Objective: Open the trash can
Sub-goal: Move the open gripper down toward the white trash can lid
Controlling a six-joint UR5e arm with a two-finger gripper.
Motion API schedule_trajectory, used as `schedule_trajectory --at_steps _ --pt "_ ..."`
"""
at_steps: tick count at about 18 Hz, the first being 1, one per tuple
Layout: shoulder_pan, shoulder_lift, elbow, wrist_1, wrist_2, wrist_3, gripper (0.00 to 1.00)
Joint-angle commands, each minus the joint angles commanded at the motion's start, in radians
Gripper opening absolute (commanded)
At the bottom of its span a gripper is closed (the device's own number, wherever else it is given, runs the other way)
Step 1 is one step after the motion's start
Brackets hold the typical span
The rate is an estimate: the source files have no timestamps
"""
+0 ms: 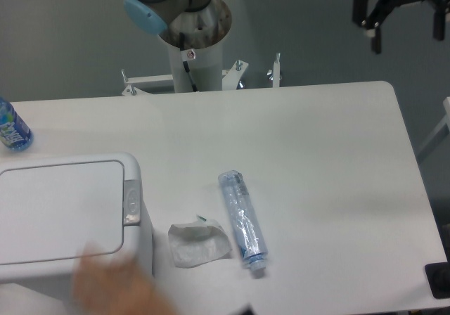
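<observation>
The trash can point(67, 220) is a large white bin at the table's front left. Its flat lid lies shut, and the small grey button strip point(131, 202) sits on its right edge. My gripper point(408, 37) hangs high at the top right, above the table's far right corner and far from the bin. Its black fingers point(377, 42) stand apart, open and empty.
A blurred human hand point(116, 287) is in front of the bin at the bottom edge. A clear plastic bottle point(242, 220) lies mid-table beside a crumpled clear wrapper point(198, 243). A blue bottle point(10, 126) stands at the left edge. The arm's base point(191, 44) is at the back.
</observation>
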Motion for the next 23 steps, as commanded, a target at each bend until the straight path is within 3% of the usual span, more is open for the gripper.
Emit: schedule_trajectory --at_steps 6,9,12,18,21,23 --pt "-0.06 -0.017 -0.005 0.002 0.003 -0.009 1.0" --pt "-0.09 -0.049 0.003 0.009 -0.003 -0.218 1.0" --pt "-0.176 -0.075 0.0 0.098 -0.005 -0.412 1.0" --pt "-0.316 -0.14 -0.003 0.129 -0.011 -0.576 1.0" --pt "-0.373 -0.175 -0.011 0.207 -0.037 -0.681 1.0" --pt "-0.412 -0.193 -0.012 0.23 -0.047 -0.719 1.0"
